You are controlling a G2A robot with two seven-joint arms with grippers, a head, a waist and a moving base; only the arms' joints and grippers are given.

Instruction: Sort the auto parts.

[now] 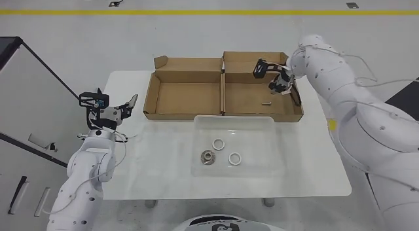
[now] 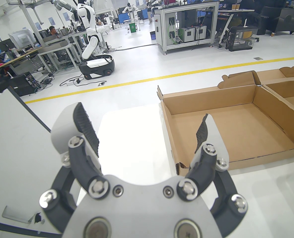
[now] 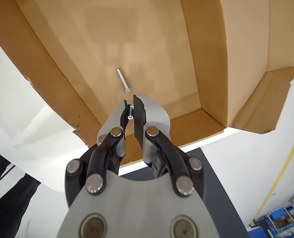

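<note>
- Right wrist view, close up: the right gripper (image 3: 131,111) is clenched on a threaded bolt (image 3: 130,114). The bolt's shiny metal shank is pinched between ribbed black rubber pads (image 3: 139,117), which are set on smooth grey fingers.
- The gripper holds it over the matte brown floor of the right cardboard box (image 3: 211,50), a shallow corrugated tray with low walls and folded flaps.
- Just beyond the fingertips a second bolt (image 3: 123,80), silvery with a hex head, lies flat on that floor near the box's front wall.
- The left cardboard box (image 1: 186,97) is of the same make and stands side by side with the right one, their walls touching.
- In front of both boxes sits a clear plastic tray (image 1: 232,119) with rounded corners. It holds two white rings (image 1: 218,144) and a round metal part (image 1: 208,158), grey and stepped.
- The left gripper (image 2: 142,115) is spread wide with nothing in it, over the smooth white table (image 1: 308,159), off to the side of the left box.
</note>
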